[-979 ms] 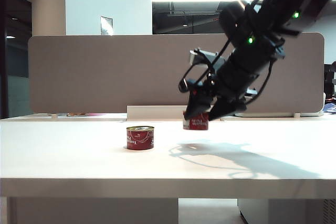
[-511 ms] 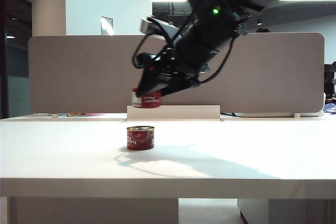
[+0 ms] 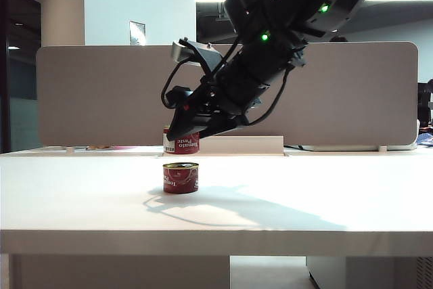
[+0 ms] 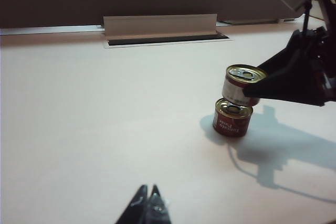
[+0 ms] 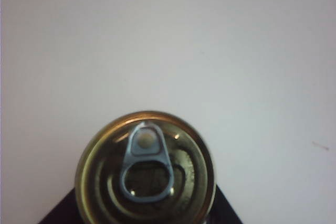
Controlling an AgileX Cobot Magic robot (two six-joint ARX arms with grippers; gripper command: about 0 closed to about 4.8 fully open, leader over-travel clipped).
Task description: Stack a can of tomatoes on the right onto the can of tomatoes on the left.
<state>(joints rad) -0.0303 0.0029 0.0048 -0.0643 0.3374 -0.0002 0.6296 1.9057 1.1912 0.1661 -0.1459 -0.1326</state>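
A red tomato can [image 3: 180, 178] with a gold lid stands on the white table [image 3: 325, 201], left of the middle. A second tomato can [image 3: 181, 143] hangs straight above it with a thin gap between them, and my right gripper [image 3: 184, 132] is shut on it. From the left wrist the held can [image 4: 240, 84] sits slightly tilted over the standing can [image 4: 231, 121], with the right gripper [image 4: 265, 85] reaching in from the side. The right wrist view shows the held can's lid [image 5: 146, 169] low in the middle, with dark fingers [image 5: 224, 211] at both sides. My left gripper [image 4: 148, 193] is shut, low and well short of the cans.
A grey partition [image 3: 101, 93] runs along the back of the table. A white cable tray [image 3: 237, 145] lies at the back edge, just behind the cans. The right arm [image 3: 284, 38] slants down from the upper right.
The right arm has swung left with the can, from right of the middle to above the standing can, and has come lower in the last half second. The standing can has not moved.
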